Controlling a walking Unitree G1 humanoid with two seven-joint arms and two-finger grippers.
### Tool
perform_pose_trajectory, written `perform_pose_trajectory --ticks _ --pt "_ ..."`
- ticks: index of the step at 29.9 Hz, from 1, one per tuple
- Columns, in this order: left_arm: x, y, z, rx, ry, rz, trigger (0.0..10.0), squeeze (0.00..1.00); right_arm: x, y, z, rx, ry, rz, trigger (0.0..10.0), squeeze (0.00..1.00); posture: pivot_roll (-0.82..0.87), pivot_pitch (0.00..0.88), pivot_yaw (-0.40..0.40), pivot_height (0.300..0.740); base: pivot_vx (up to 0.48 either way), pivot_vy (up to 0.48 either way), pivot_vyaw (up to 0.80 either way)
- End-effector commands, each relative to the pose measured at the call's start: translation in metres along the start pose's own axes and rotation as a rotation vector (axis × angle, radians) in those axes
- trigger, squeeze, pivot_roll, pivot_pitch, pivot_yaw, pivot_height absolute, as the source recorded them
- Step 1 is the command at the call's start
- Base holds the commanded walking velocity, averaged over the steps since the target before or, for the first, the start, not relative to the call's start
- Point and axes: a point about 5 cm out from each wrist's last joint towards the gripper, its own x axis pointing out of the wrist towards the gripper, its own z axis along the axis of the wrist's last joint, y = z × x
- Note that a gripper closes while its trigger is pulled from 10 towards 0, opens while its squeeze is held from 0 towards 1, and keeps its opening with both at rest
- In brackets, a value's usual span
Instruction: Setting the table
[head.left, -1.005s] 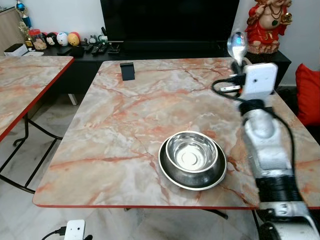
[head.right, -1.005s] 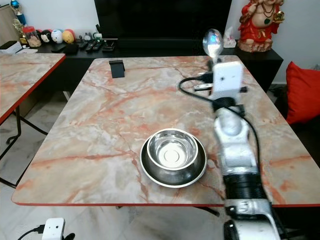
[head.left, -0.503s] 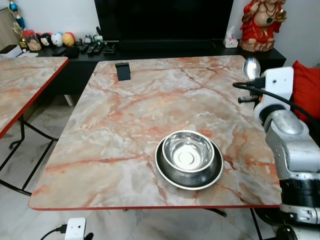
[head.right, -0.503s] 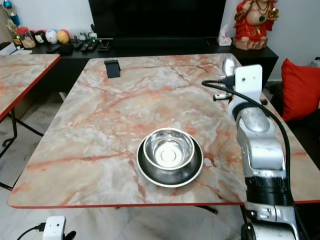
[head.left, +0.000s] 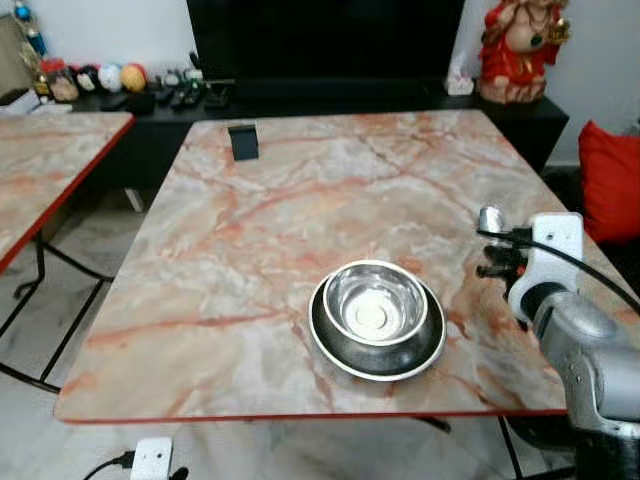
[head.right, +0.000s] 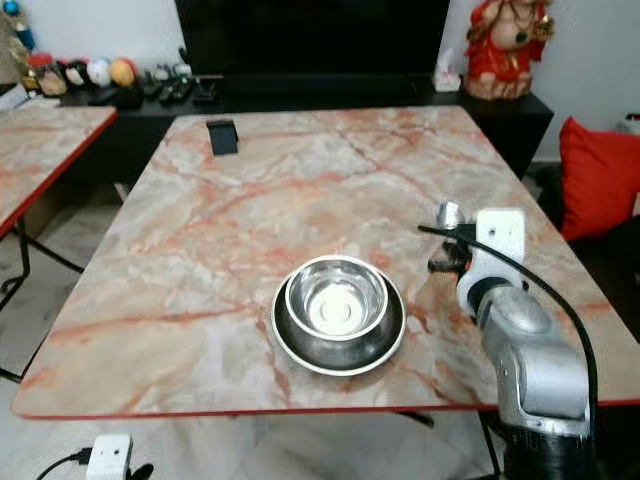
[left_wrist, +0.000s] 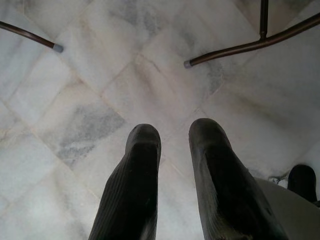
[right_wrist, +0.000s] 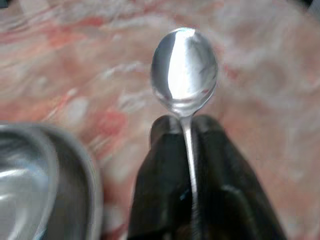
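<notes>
A steel bowl (head.left: 376, 300) sits inside a wider steel plate (head.left: 335, 350) near the front edge of the marble table (head.left: 300, 210). My right gripper (right_wrist: 186, 127) is shut on a steel spoon (right_wrist: 184, 70), whose handle is pinched between the fingers (right_wrist: 160, 165) with the spoon's bowl sticking out beyond them. The spoon (head.left: 490, 219) hangs low over the table, just right of the steel plate. My left gripper (left_wrist: 172, 137) hangs idle over the tiled floor, its fingers slightly apart with nothing between them.
A small black stand (head.left: 243, 142) is at the table's far left. A second marble table (head.left: 50, 160) stands to the left. Behind are a dark TV cabinet (head.left: 330, 95) with a red figurine (head.left: 515, 50), and a red cushion (head.left: 608, 180) at the right.
My right arm has come down and back toward me, bringing the spoon from high over the table's far right to low beside the steel plate. The camera has shifted slightly.
</notes>
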Motion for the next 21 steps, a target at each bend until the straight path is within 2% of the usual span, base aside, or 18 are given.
perform_pose_trajectory --ticks 1,2,5,15,21 --pt "-0.002 0.005 -0.004 -0.006 0.019 0.007 10.0 0.0 -0.007 0.002 0.007 0.033 -0.011 0.019 10.0 0.0 -0.14 0.0 0.019 0.707 0.0 0.0 0.0" --pt "-0.002 0.005 -0.004 -0.006 0.019 0.007 10.0 0.0 -0.007 0.002 0.007 0.033 -0.011 0.019 10.0 0.0 -0.14 0.0 0.019 0.707 0.0 0.0 0.0" --pt "-0.003 0.005 -0.01 -0.006 0.052 0.008 10.0 0.0 -0.006 0.007 -0.007 0.021 0.088 0.101 10.0 0.0 -0.14 0.0 0.008 0.707 0.0 0.0 0.0" --pt "-0.006 0.007 -0.018 -0.022 0.09 0.02 10.0 0.0 0.007 0.011 -0.009 0.056 0.108 0.103 10.0 0.0 -0.12 0.0 0.001 0.707 0.0 0.0 0.0" --pt "-0.007 0.009 -0.023 -0.028 0.109 0.027 10.0 0.0 0.015 0.02 -0.016 0.067 0.141 0.118 10.0 0.0 -0.12 0.0 -0.003 0.707 0.0 0.0 0.0"
